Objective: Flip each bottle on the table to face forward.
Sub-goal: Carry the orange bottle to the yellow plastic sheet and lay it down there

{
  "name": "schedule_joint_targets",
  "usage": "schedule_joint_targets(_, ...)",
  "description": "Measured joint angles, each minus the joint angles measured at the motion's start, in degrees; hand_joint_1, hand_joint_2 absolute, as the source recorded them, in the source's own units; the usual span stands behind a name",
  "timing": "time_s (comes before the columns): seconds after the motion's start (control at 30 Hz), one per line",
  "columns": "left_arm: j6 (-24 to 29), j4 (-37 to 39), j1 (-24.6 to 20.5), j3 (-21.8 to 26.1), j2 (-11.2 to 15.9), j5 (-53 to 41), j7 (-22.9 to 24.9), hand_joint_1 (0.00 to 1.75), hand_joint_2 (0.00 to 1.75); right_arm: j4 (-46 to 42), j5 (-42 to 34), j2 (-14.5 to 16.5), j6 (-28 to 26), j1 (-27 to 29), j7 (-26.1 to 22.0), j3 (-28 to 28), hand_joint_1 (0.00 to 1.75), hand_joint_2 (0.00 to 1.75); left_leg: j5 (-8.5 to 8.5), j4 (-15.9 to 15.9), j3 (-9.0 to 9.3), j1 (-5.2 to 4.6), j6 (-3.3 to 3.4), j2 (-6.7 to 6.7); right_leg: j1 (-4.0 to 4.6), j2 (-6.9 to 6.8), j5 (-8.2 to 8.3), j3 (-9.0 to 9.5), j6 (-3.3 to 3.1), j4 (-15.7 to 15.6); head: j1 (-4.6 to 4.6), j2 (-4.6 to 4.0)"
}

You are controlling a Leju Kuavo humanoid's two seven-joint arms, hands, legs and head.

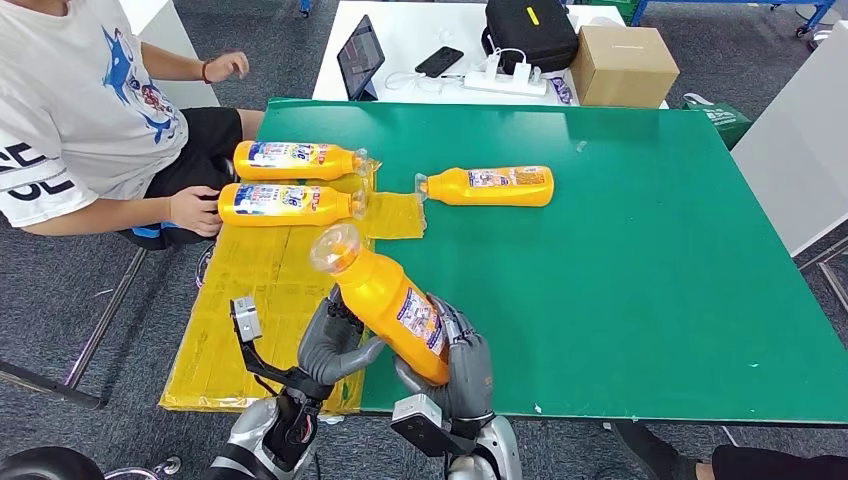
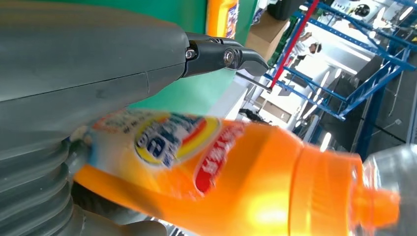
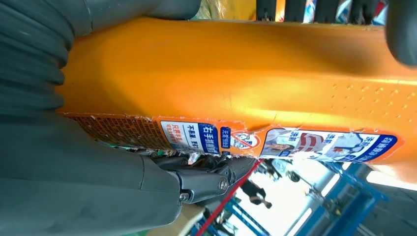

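A: Biggest thing first, the green table [image 1: 650, 250]. Held bottle [image 1: 392, 305] is up off it near the front edge, tilted, clear cap pointing up and away from the robot. If it slips it could miss the table and go to the floor.

B: Grip ok?

A: Both hands on it. Left hand [image 1: 335, 345] sits open at the upper body from its side, right hand [image 1: 462, 370] cups the base end. Right wrist view has the small-print label [image 3: 275, 140] facing that cam, torn along its edge. Plastic looks glossy, so I'd guess it may twist in the fingers when one hand lets go to re-grip.

B: Other bottles?

A: Two lying side by side on the yellow sheet [image 1: 260, 300], far bottle [image 1: 295, 160] and near bottle [image 1: 285, 203]; a third bottle [image 1: 490, 186] lies alone on the green. A person's hand [image 1: 195, 210] rests right at the near one's base. Setting down on that side risks bumping the hand or rolling the pair.
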Motion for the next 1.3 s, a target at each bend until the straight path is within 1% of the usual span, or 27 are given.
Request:
schedule_joint_targets(0.2, -0.42, 0.00, 0.21, -0.15, 0.34, 0.01, 0.14, 0.00, 1.75, 2.26, 0.06, -0.08, 0.00, -0.74, 0.00, 0.65, 1.75, 1.75, 0.00, 0.00, 0.00, 0.00, 0.00, 0.00, 0.00, 0.00, 0.00, 0.00, 0.00, 0.00, 0.01, 0.00)
schedule_joint_targets(0.37, -1.43, 0.60, 0.16, -0.40, 0.52, 1.25, 1.35, 0.00, 1.75, 6.20, 5.71, 0.00, 0.00, -2.27, -0.04, 0.91, 1.75, 1.75, 0.00, 0.00, 0.00, 0.00, 0.00, 0.01, 0.00, 0.00, 0.00, -0.01, 0.00, 0.00, 0.01, 0.00)
schedule_joint_targets(0.57, -1.68, 3.33, -0.08, -0.45, 1.21, 0.83, 1.22, 0.00, 1.75, 12.18, 9.48, 0.27, -0.08, -4.11, -0.07, 0.88, 1.75, 1.75, 0.00, 0.00, 0.01, 0.00, 0.00, 0.02, 0.00, 0.01, 0.00, -0.03, 0.00, 0.00, 0.01, 0.00)
schedule_joint_targets(0.73, -0.99, 7.37, -1.93, -0.68, 1.91, -1.36, 1.34, 0.00, 1.75, 15.15, 12.83, 0.94, -0.11, -5.49, 0.11, 0.77, 1.75, 1.75, 0.00, 0.00, 0.01, 0.00, 0.00, 0.03, 0.00, 0.01, 0.00, -0.04, 0.00, 0.00, 0.01, 0.00)
schedule_joint_targets(1.0, -1.52, 11.60, -2.94, -1.20, 2.02, -1.32, 1.42, 0.00, 1.75, 18.16, 14.32, 1.74, -0.13, -6.92, 0.33, 0.80, 1.75, 1.75, 0.00, 0.00, 0.00, 0.00, 0.00, 0.06, 0.00, 0.03, 0.00, -0.05, 0.00, 0.00, 0.01, 0.00)
schedule_joint_targets(1.03, -1.57, 11.91, -3.02, -1.27, 2.05, -1.27, 1.37, 0.26, 1.75, 18.52, 14.21, 1.77, -0.14, -7.05, 0.32, 0.84, 1.75, 1.75, 0.00, 0.00, 0.00, 0.00, 0.00, 0.06, 0.00, 0.03, 0.00, -0.06, 0.00, 0.00, 0.01, 0.00)
schedule_joint_targets(1.13, -1.61, 12.57, -3.22, -1.51, 2.17, -1.23, 1.05, 1.55, 1.75, 19.57, 13.67, 1.85, -0.15, -7.44, 0.31, 1.04, 1.75, 1.75, 0.00, 0.00, 0.00, 0.00, 0.00, 0.06, 0.00, 0.03, 0.00, -0.06, 0.00, 0.00, 0.01, 0.00)
schedule_joint_targets(1.17, -1.69, 12.67, -3.21, -1.54, 2.20, -1.02, 0.91, 1.73, 1.75, 19.81, 13.51, 1.87, -0.15, -7.53, 0.31, 1.13, 1.75, 1.75, 0.00, 0.00, 0.00, 0.00, 0.00, 0.06, 0.00, 0.03, 0.00, -0.06, 0.00, 0.00, 0.01, 0.00)
schedule_joint_targets(1.3, -3.39, 12.73, -2.78, -1.35, 2.20, 2.48, 0.51, 1.75, 1.75, 20.74, 13.05, 1.87, -0.15, -8.09, 0.24, 1.74, 1.75, 1.75, 0.00, 0.00, 0.01, 0.00, -0.01, 0.07, 0.00, 0.03, 0.00, -0.06, 0.00, 0.00, 0.01, 0.00)
